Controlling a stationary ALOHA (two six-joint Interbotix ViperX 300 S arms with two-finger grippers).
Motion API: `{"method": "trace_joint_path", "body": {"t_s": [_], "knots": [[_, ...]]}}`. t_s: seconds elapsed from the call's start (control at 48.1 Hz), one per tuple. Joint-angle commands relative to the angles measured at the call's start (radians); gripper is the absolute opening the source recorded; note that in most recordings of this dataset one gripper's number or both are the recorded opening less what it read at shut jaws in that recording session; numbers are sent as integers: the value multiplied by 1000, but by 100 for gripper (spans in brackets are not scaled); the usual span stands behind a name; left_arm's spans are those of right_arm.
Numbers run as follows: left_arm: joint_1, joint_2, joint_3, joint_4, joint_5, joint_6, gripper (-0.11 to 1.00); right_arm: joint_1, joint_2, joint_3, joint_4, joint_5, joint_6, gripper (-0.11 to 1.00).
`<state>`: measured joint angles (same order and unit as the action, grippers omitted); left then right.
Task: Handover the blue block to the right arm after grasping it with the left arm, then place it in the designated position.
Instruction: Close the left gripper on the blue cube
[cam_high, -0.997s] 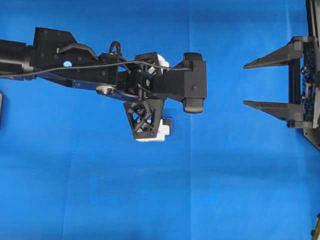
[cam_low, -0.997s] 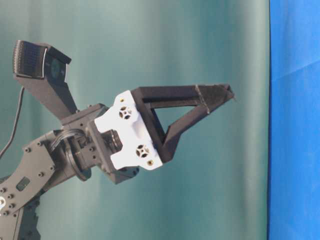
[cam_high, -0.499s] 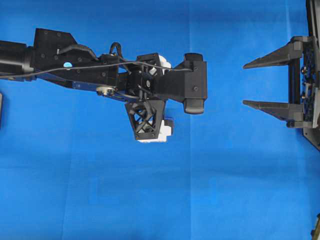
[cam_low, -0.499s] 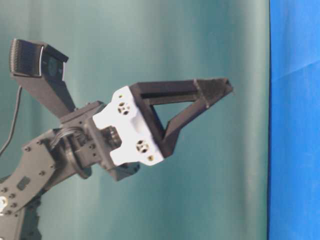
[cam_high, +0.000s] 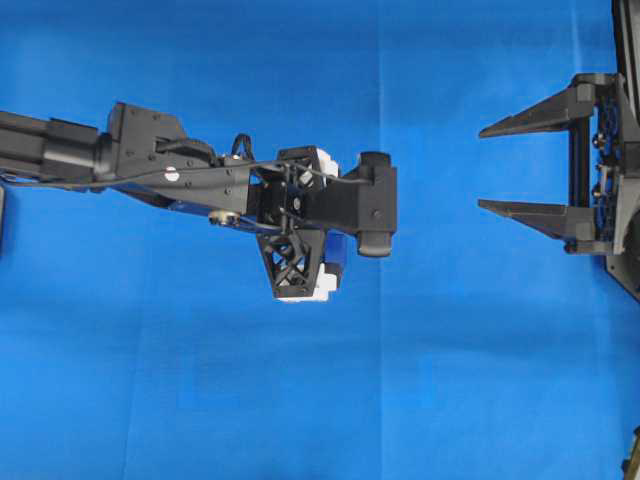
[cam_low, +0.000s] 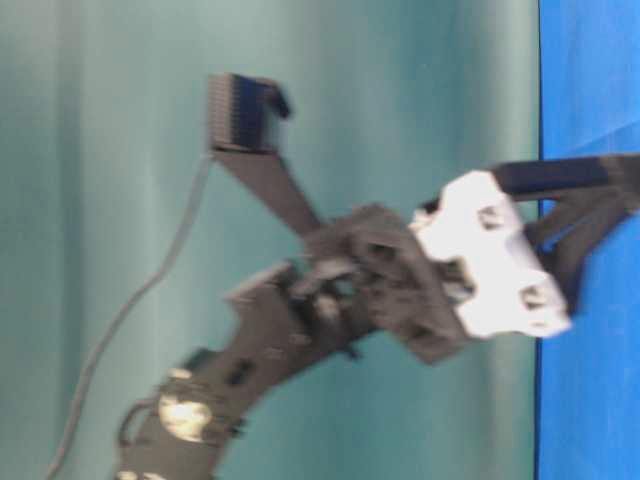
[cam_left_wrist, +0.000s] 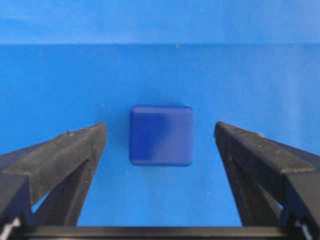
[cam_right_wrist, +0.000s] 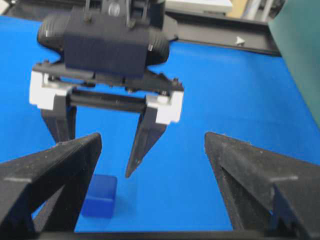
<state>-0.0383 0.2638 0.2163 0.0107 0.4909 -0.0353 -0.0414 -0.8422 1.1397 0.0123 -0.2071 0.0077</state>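
Note:
The blue block (cam_left_wrist: 161, 135) lies on the blue cloth, centred between the fingers of my left gripper (cam_left_wrist: 159, 125), which is open with a gap on each side of the block. In the overhead view my left gripper (cam_high: 300, 268) points down at a slant and covers most of the block. The right wrist view shows the block (cam_right_wrist: 100, 196) on the cloth below the left gripper's fingers (cam_right_wrist: 142, 150), untouched. In the table-level view the left gripper's white bracket (cam_low: 490, 265) is blurred. My right gripper (cam_high: 482, 169) is open and empty at the right edge, well apart from the block.
Blue cloth (cam_high: 450, 380) covers the whole table. A dark object (cam_high: 2, 220) sits at the overhead view's left edge. A black rail (cam_right_wrist: 225, 42) runs along the cloth's far edge behind the left arm. A teal backdrop (cam_low: 120, 100) fills the table-level view.
The left arm has dropped its open gripper toward the cloth around the block and shifted slightly left in the overhead view. The right gripper has barely moved.

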Motion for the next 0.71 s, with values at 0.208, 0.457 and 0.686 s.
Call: {"method": "trace_joint_path", "body": {"t_s": [0.208, 0.457, 0.686], "knots": [[2, 72, 28, 3, -94, -2, 90, -9, 12, -21, 3, -9, 0, 97], [3, 98, 28, 3, -97, 0, 90, -14, 12, -21, 3, -9, 0, 97], [3, 98, 23, 3, -97, -2, 89, -17, 12, -20, 3, -5, 0, 97]]}}
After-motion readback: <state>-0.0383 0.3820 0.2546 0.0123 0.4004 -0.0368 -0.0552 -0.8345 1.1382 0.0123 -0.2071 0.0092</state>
